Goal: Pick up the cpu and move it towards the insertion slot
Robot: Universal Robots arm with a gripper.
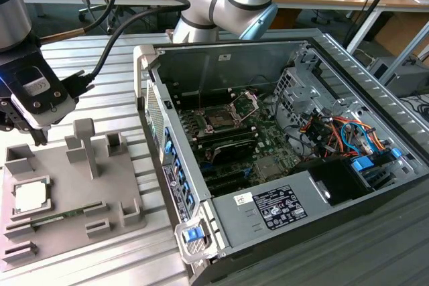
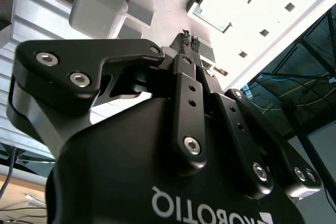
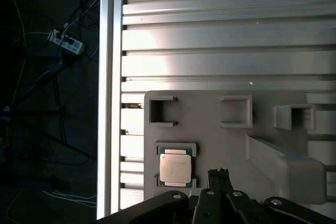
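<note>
Ribbed aluminium table (image 1: 80,58) carries a grey fixture plate (image 1: 67,185) on the exterior view's left and an open computer case (image 1: 201,65) on its right, with a narrow strip of bare table between them. The cpu (image 1: 31,196) lies flat in a shallow framed pocket near the plate's left edge, its pale metal top facing up. A green memory stick (image 1: 60,216) lies just nearer than it.

In the first wrist view the gripper (image 3: 219,173) hangs above the plate just beside the cpu (image 3: 175,168), apart from it. The second wrist view shows the gripper's (image 2: 189,39) fingertips (image 2: 185,38) pressed together with nothing between them.

Inside the case the insertion slot (image 1: 220,118) sits well apart from the cpu, with its metal bracket (image 1: 245,103) tilted up. The case's tall side wall stands between plate and slot.

Beyond the table edge (image 3: 110,77) the floor is dark, with cables I can barely make out. In the exterior view the frame's left edge cuts off part of the gripper.
</note>
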